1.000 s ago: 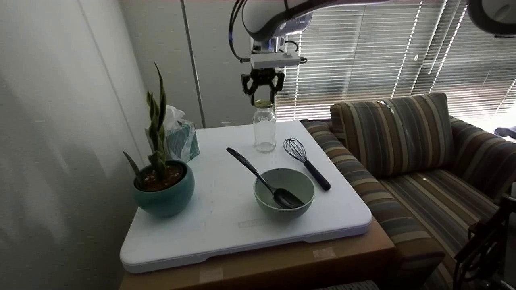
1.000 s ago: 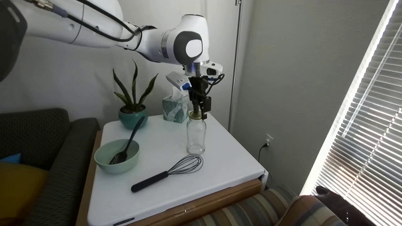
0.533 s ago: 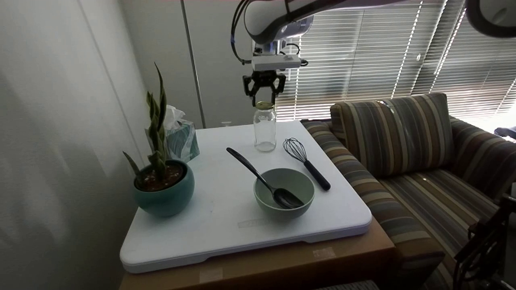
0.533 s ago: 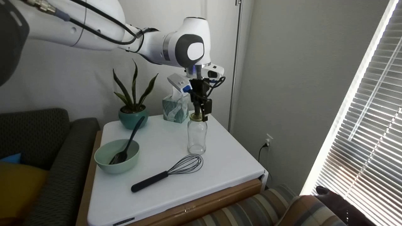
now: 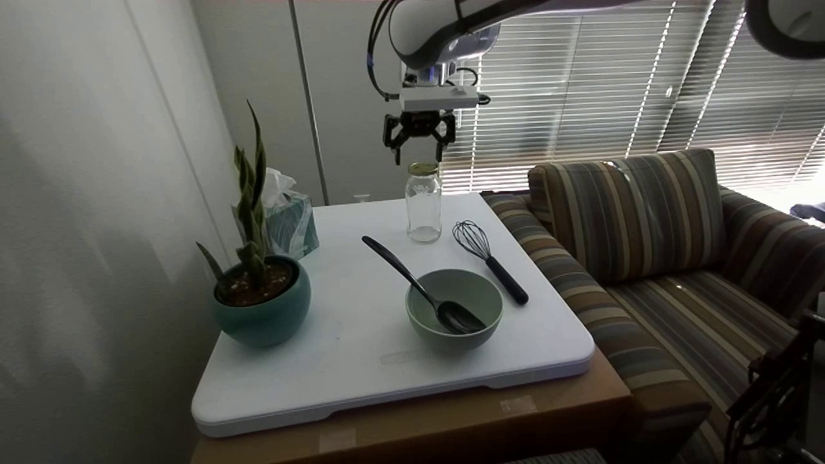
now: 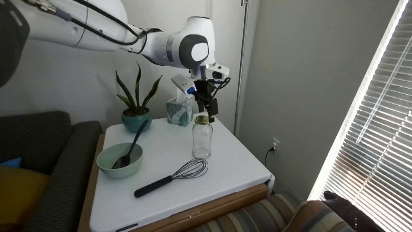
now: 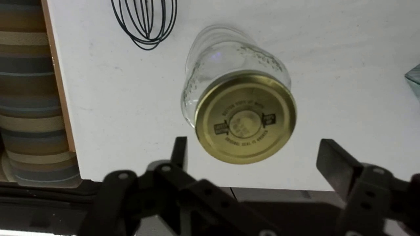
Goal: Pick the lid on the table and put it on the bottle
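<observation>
The gripper [image 5: 418, 158] holds nothing: its two fingers [image 7: 336, 164] stand apart, with a gap that seems a little wider than the gold-coloured lid [image 7: 245, 118], and in the wrist view free space shows at both sides of it. This lid sits level on the mouth of the bottle [image 6: 201, 140], close to the fingertips but apart from them. So, in my judgement, the placing is done, and what remains is to withdraw upward with care; whether the lid is screwed tight, I cannot tell.

The lid looks like thin metal, so it should be light and stiff, but its smooth face is probably slippery. The good place to hold it is the rim, at two opposite sides, not the flat top. The bottle is of clear glass, upright on the white table [image 5: 348, 303]; it is likely heavier and breakable, and a sideways push near its neck might tip it. Near its base, not touching, lies the whisk [image 6: 165, 180]; farther away stands the green bowl [image 5: 474, 290] with the black spoon [image 5: 422, 290] leaning inside.
</observation>
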`<state>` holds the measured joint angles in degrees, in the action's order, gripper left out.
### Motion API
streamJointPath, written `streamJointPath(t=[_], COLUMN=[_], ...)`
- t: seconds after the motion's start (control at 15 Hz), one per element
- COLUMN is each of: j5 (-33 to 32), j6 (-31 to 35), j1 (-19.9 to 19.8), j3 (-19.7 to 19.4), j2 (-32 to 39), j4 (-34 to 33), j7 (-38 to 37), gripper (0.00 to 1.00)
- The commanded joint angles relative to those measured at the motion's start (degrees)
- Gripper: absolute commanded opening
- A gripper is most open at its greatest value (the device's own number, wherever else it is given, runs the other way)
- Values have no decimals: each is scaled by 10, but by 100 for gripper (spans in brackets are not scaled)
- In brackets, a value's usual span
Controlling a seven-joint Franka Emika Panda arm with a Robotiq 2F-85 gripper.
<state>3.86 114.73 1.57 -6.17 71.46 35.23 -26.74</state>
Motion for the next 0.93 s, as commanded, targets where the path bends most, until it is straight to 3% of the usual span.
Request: streamJointPath(t=[0.0,0.4,0.47,0.87], j5=[-9,-25,-19,-21], j6=[-17,-152,-116,-150], j1=[19,61,54,62], j3=[-7,-8,-3,-5], j2=[-47,-144,-101,-131], j4=[26,36,0,15], j7=[-10,-2,-2,-2], gripper=[100,100,100,100])
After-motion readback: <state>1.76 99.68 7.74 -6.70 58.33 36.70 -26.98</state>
